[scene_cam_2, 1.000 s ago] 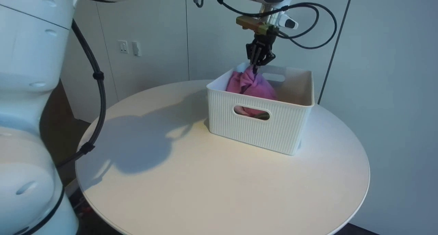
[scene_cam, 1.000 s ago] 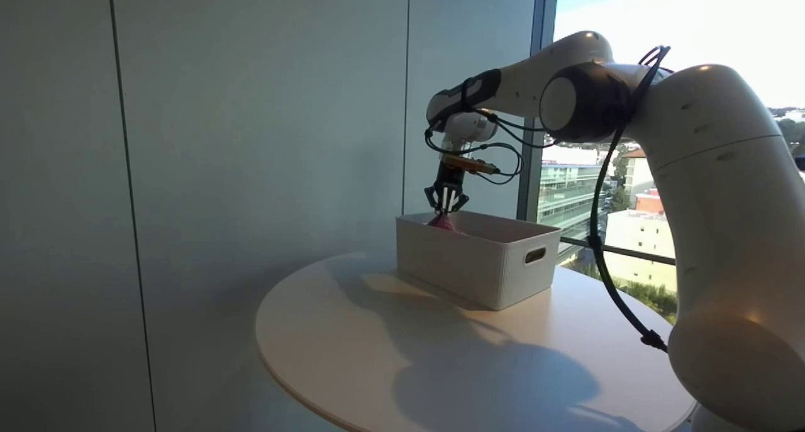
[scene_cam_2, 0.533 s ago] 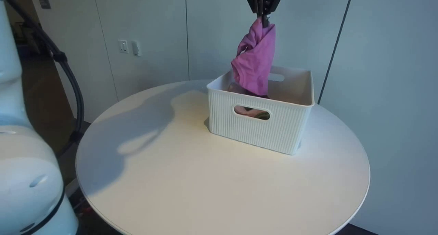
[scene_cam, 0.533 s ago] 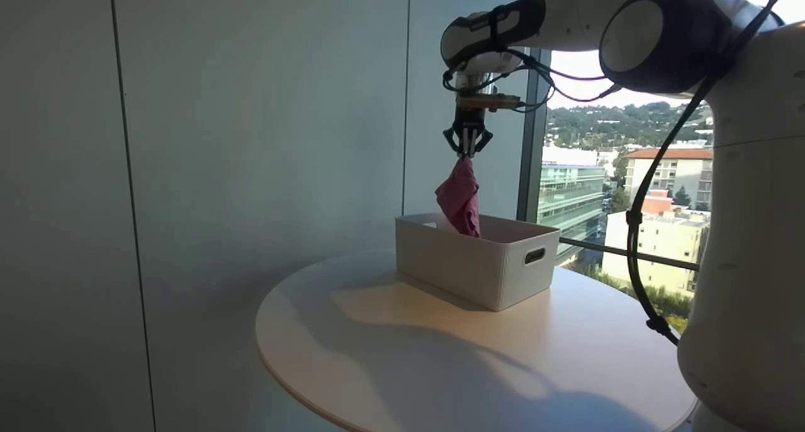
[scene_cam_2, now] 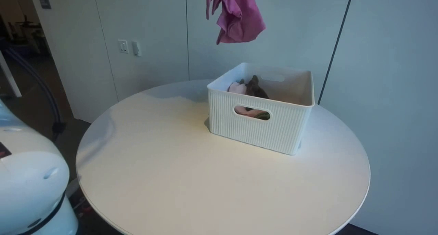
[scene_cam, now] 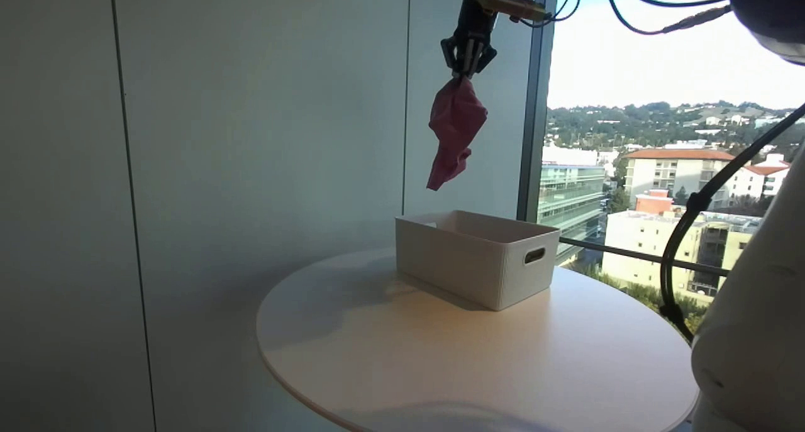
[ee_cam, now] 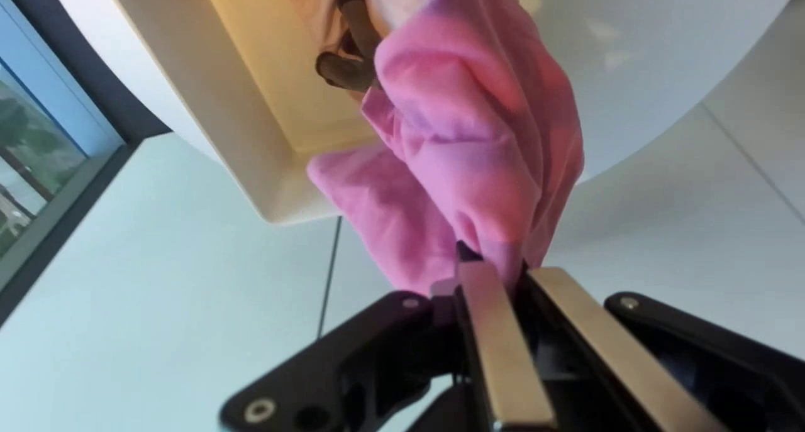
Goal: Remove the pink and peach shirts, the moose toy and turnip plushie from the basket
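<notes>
My gripper (scene_cam: 462, 75) is shut on the pink shirt (scene_cam: 456, 127), which hangs well above the white basket (scene_cam: 449, 262). In the wrist view the jaws (ee_cam: 497, 265) pinch the shirt's top. In an exterior view the shirt's lower part (scene_cam_2: 239, 19) shows, and the gripper is out of frame. Inside the basket (scene_cam_2: 232, 129) lie the brown moose toy (scene_cam_2: 256, 89) and a pale rounded thing (scene_cam_2: 237, 88), probably the turnip plushie. In the wrist view the moose's brown parts (ee_cam: 346, 70) show beside peach cloth (ee_cam: 311, 7), likely the peach shirt. The shirt hides part of the basket.
The basket stands near the far side of a round white table (scene_cam_2: 191, 180). A wall (scene_cam: 264, 136) is behind the table and a window (scene_cam: 629, 136) beside it. The basket has handle holes (scene_cam: 535, 255) in its ends.
The gripper has risen from the basket's rim to high above it, lifting the pink shirt fully out. The moose toy and pale thing have come into view in the basket.
</notes>
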`<state>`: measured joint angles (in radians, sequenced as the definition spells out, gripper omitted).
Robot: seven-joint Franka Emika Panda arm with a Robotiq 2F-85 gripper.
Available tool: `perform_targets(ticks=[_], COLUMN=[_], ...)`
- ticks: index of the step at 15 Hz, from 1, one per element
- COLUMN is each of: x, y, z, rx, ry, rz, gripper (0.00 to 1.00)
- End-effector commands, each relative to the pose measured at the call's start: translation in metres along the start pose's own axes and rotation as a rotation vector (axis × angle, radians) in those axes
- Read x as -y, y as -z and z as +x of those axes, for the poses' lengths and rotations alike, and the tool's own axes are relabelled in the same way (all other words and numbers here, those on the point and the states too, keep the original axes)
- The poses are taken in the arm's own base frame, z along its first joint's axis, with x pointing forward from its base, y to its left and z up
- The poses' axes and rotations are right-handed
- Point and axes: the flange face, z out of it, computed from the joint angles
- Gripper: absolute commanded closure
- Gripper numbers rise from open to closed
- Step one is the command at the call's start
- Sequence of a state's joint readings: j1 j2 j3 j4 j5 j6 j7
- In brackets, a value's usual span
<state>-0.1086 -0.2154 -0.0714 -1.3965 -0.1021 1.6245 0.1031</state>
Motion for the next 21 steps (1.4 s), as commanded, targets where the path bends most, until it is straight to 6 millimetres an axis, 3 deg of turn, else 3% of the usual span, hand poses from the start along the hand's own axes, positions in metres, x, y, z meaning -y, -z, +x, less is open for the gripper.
perform_targets(ticks=[1, 2, 4, 9, 10, 11, 13, 16, 21], x=[0.046, 0.056, 0.071, 0.098, 0.107, 0.112, 0.119, 0.11, 0.045], y=[0.012, 0.002, -0.04, -0.177, -0.197, -0.22, -0.253, -0.252, -0.154], z=[-0.002, 0.001, 0.01, 0.027, 0.028, 0.025, 0.019, 0.017, 0.029], rx=[-0.024, -0.01, 0.056, 0.294, 0.341, 0.396, 0.52, 0.592, 0.421], ry=[0.139, 0.168, 0.206, 0.29, 0.312, 0.328, 0.363, 0.315, 0.149], rz=[0.147, 0.2, 0.302, 0.514, 0.551, 0.582, 0.627, 0.503, 0.288], gripper=[0.93, 0.93, 0.93, 0.93, 0.93, 0.66, 0.59, 0.37, 0.01])
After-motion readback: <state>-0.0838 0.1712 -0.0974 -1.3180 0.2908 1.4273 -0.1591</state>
